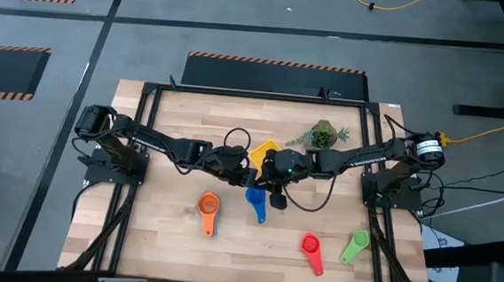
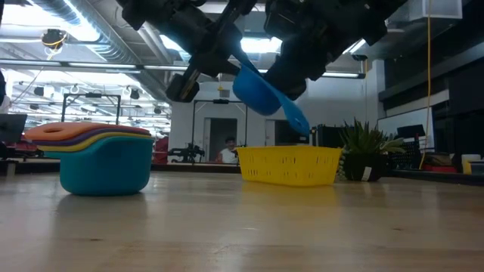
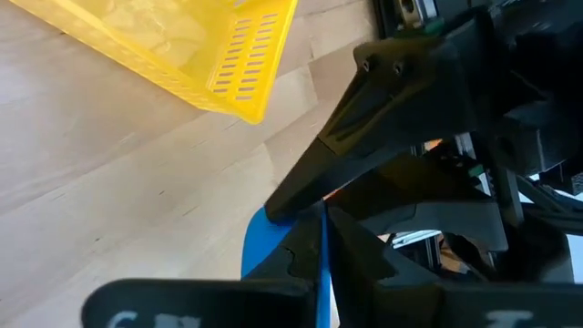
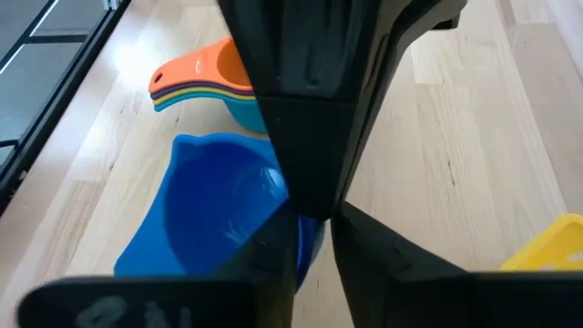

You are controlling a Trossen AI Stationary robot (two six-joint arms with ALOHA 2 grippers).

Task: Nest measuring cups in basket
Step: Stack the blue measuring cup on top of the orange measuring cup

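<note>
Seen from above, the nested stack [image 1: 208, 205] topped in orange lies at about 7 o'clock from the table's middle. The low view shows its light blue cup at the bottom, with yellow and orange above. At the middle, the left gripper [image 1: 248, 175] and right gripper [image 1: 272, 171] meet over the blue cup [image 1: 257, 199]. The low view shows that cup lifted clear of the table. Both wrist views show fingers pinched on its rim. The yellow basket [image 1: 261, 151] sits at 12 o'clock. The red cup [image 1: 311, 247] and green cup [image 1: 356, 245] lie at 4 o'clock.
</note>
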